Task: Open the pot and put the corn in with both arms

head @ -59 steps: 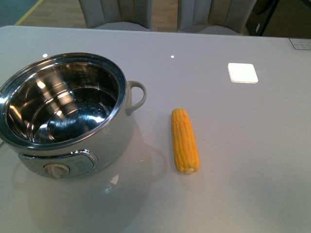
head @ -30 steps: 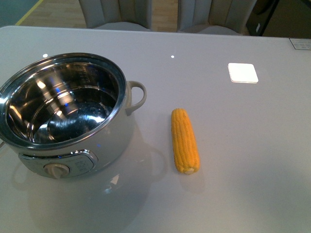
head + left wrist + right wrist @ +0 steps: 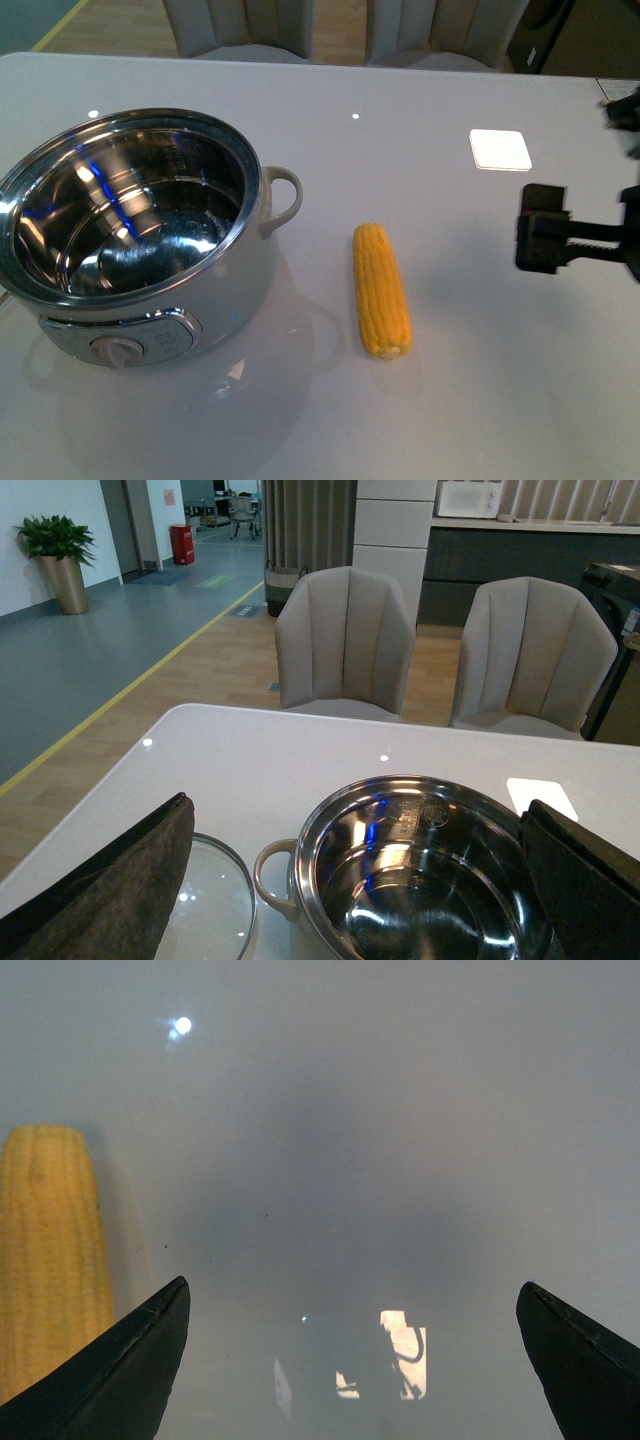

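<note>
Fingers (image 3: pixel 120 1370) on the right arm spread wide, empty, beside the corn (image 3: pixel 381 290) lying mid-frame on the tabletop (image 3: pixel 450 400), seemingly to straddle it; left fingers (image 3: pixel 100 880) gape toward the open pot (image 3: pixel 245 285) at frame left.

No word, number or brand can be read anywhere. The pot (image 3: pixel 245 280) carries faint stamped marks high on the far side of its steel inner wall (image 3: pixel 185 150). There is also small printing on the front panel (image 3: pixel 168 338) just right of the dial (image 3: pixel 117 350). Both are too small and blurred to make out. A pale label (image 3: pixel 620 90) lies at the far right edge of the desk (image 3: pixel 450 420), its printing illegible. In the left wrist view a small pinkish notice (image 3: pixel 170 497) on the far wall is likewise unreadable.
</note>
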Robot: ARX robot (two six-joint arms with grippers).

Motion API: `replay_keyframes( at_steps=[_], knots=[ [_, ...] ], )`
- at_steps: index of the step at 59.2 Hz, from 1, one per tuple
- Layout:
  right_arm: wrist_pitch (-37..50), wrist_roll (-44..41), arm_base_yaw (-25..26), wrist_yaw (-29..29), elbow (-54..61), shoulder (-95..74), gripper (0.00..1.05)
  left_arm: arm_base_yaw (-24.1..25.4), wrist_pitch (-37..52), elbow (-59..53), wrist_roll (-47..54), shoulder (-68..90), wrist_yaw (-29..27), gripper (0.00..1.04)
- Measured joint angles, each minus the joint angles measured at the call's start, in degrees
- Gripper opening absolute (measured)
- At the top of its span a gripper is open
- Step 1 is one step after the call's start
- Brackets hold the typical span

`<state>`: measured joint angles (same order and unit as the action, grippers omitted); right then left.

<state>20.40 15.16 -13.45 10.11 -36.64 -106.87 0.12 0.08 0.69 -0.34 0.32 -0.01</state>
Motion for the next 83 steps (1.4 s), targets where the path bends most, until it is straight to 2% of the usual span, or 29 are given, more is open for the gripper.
replay_keyframes(
  at_steps=[17, 40, 73, 83],
  knots=[
    [-1.4, 2.6, -7.19, -1.95, -12.46, -16.96, 0.96, 0.0, 0.0, 0.0, -0.02, 0.0, 0.0, 0.98],
    [-1.51, 2.01, -12.92, -3.26, -17.44, -18.36, 0.96, 0.0, 0.0, 0.0, 0.0, 0.0, 0.0, 0.98],
    [-2.32, -3.85, -16.06, -5.22, -22.14, -28.04, 0.96, 0.0, 0.0, 0.0, 0.0, 0.0, 0.0, 0.98],
    [-2.43, -4.04, -16.65, -5.38, -21.99, -28.11, 0.7, 0.0, 0.0, 0.0, -0.02, 0.0, 0.0, 0.98]
  ],
)
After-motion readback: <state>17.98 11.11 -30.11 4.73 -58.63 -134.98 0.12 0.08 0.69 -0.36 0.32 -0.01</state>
